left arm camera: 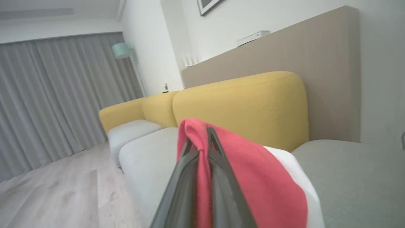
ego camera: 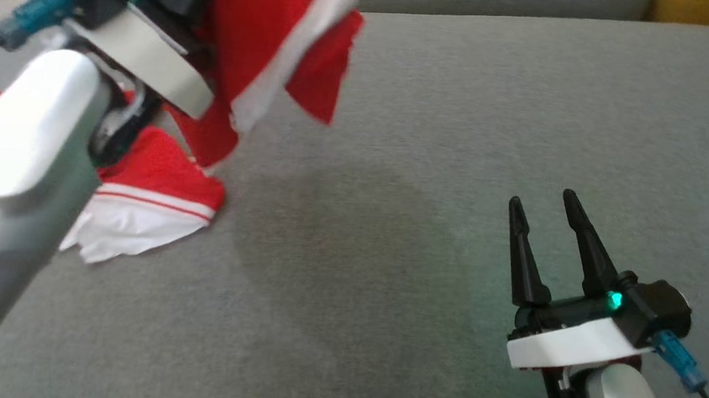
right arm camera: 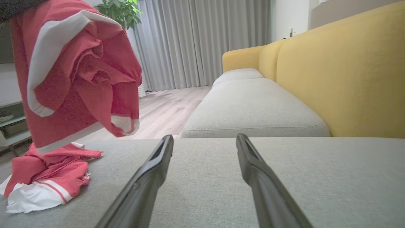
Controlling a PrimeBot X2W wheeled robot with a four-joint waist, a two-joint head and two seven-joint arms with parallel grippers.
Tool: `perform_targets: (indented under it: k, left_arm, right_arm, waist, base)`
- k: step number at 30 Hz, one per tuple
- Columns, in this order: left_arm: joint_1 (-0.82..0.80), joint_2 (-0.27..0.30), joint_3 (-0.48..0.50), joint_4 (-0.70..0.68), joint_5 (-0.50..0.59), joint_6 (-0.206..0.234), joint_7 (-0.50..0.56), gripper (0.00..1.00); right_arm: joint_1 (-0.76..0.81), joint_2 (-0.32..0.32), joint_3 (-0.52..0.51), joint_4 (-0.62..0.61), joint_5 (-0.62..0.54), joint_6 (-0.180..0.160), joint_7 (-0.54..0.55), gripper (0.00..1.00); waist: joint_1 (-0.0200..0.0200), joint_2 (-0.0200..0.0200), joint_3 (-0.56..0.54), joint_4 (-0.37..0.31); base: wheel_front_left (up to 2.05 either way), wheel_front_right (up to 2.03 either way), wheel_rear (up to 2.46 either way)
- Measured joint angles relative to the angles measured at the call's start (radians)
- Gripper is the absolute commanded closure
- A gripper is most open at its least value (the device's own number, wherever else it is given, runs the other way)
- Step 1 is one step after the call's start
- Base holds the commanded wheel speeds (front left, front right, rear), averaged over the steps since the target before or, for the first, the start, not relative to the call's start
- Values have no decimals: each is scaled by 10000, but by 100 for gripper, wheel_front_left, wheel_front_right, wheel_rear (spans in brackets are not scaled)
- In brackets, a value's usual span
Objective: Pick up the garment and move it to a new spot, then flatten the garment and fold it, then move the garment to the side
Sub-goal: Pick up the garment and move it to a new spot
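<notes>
Left gripper (left arm camera: 200, 134) clamps the red-and-white fabric garment (ego camera: 260, 31) far left above the grey sofa cushion (ego camera: 466, 138); right gripper (ego camera: 544, 209) gapes wide, empty.

Grippers, two: left gripper (left arm camera: 200, 139), right gripper (right arm camera: 204, 136); two fingers (right arm camera: 148, 177) each. Garment (right arm camera: 76, 72), red-white: one hanging, plus one heap (right arm camera: 47, 180) beneath; same piece or a second, cannot tell. Grey seat cushions (right arm camera: 221, 177): three. Plant (right arm camera: 121, 11): one. Lamp (left arm camera: 119, 50): one.

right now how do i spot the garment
Start at the grey sofa seat and look to the robot's left, where the left gripper is shut on the garment. Its red cloth with white bands stands out from the plain grey.
</notes>
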Motion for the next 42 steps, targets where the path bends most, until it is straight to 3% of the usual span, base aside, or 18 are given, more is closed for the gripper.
perform_targets:
  k: [12,21,22,26,30,35,42]
  left_arm:
    - [-25,-382,-1174,-539,46,0,443,100]
    - [-1214,-698,-2209,660,418,0,169,98]
    - [-1288,-752,-2391,909,466,0,165,0]
    - [-1349,-890,-2865,1967,577,0,40,0]
    - [-1366,-997,-2807,2734,579,21,-554,0]
    - [-1367,-1062,-2520,3116,502,242,-1149,0]
    - [-691,-1022,-1751,2451,291,1037,-1469,0]
  right_arm:
    - [-77,2,102,-602,819,0,0,0]
    - [-288,2,337,-1037,1434,0,0,0]
    - [-288,2,351,-1064,1473,0,0,0]
    - [-288,4,353,-1095,1492,0,0,0]
    - [-287,6,313,-1112,1486,0,0,0]
    - [-287,6,224,-1120,1231,0,0,0]
    - [-267,4,-180,-920,614,0,0,0]
  waist:
    - [1,0,437,-2029]
    - [3,0,1278,-3819]
    - [2,0,1380,-3975]
    - [3,0,1753,-4357]
    - [3,0,1891,-4265]
    - [1,0,1740,-3639]
    - [1,0,1275,-2368]
  base:
    - [0,0,0]
    - [0,0,0]
    - [0,0,0]
    - [0,0,0]
    - [0,0,0]
    - [0,0,0]
    - [0,0,0]
